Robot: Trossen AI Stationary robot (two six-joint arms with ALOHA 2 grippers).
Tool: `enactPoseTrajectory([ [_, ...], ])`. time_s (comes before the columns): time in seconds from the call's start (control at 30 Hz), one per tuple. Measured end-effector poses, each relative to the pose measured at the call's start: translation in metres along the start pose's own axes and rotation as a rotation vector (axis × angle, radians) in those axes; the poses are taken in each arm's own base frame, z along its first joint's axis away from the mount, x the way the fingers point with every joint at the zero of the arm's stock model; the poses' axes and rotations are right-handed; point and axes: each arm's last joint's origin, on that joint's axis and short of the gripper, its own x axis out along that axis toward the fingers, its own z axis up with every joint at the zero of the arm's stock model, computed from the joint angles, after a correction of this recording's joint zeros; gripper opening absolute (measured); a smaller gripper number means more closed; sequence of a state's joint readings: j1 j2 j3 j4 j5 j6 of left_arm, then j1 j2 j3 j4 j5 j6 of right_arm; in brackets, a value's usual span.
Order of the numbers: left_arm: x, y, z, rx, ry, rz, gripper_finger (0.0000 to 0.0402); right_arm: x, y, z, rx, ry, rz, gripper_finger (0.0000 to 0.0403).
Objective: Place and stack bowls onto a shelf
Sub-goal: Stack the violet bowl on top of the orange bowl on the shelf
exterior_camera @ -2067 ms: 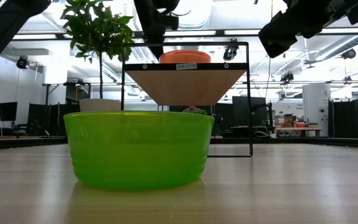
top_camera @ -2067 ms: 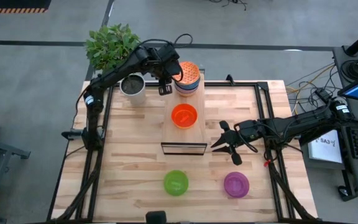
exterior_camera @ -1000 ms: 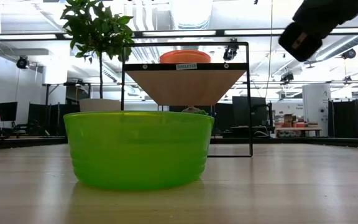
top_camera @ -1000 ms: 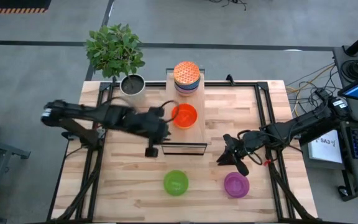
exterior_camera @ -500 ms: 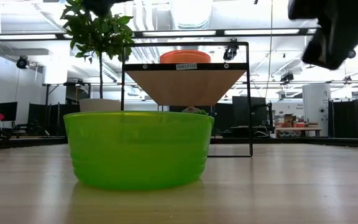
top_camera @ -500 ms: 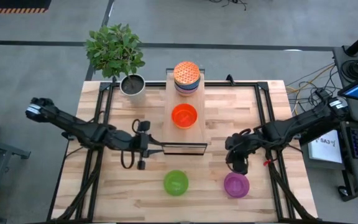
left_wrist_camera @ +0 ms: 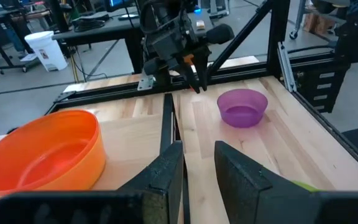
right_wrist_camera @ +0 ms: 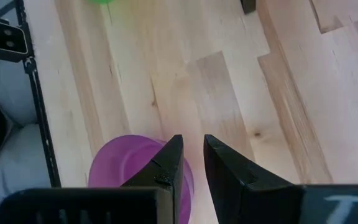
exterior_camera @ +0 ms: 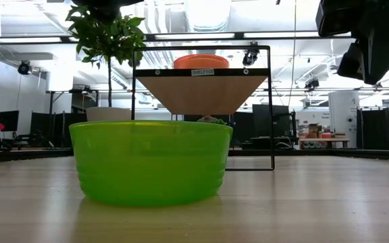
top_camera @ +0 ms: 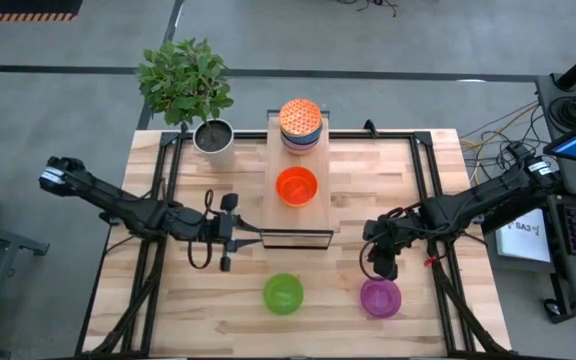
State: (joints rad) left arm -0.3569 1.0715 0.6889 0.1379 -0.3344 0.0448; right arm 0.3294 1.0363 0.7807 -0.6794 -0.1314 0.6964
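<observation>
The pale wood shelf stands raised on a dark frame. An orange bowl sits on its middle, and a stack of bowls with a gold patterned one on top sits at its far end. A green bowl and a purple bowl rest on the table near the front edge. My left gripper points level at the shelf's near left corner, with its fingers a little apart and empty. My right gripper points down, held high over the purple bowl's rim, narrowly open and empty.
A white pot with a leafy plant stands at the table's far left, beside the shelf. Dark frame rails run along both table sides. Bare tabletop lies between the green and purple bowls.
My left gripper has drawn back toward the table's left and near edges from beside the stack of bowls and settled level by the shelf's near left corner. My right gripper has moved toward the near edge over the purple bowl and tipped to point down.
</observation>
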Motion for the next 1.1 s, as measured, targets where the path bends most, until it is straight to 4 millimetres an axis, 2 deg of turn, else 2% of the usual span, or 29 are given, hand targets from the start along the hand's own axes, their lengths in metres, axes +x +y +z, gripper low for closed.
enactPoseTrajectory([
  [0.37,0.003,-0.001,0.002,0.002,0.002,0.000,0.0075,0.000,0.000,0.000,0.012,-0.002,0.002,0.0054],
  [0.53,0.003,-0.001,0.002,0.002,0.001,0.000,0.0075,0.000,0.000,0.000,0.132,0.003,0.008,0.0055],
  [0.73,0.003,-0.001,0.003,0.028,-0.010,0.001,0.0075,0.001,0.005,-0.004,0.125,0.031,0.033,0.0083],
  [0.83,0.003,-0.001,0.005,0.033,-0.023,0.002,0.0075,0.003,0.012,-0.008,0.086,0.045,0.051,0.0088],
  [0.93,0.003,-0.001,0.005,0.032,-0.031,0.002,0.0075,0.005,0.020,-0.012,0.068,0.064,0.060,0.0070],
  [1.1,0.003,0.000,0.007,0.038,-0.049,0.005,0.0075,0.008,0.042,-0.002,0.006,0.079,0.065,0.0044],
])
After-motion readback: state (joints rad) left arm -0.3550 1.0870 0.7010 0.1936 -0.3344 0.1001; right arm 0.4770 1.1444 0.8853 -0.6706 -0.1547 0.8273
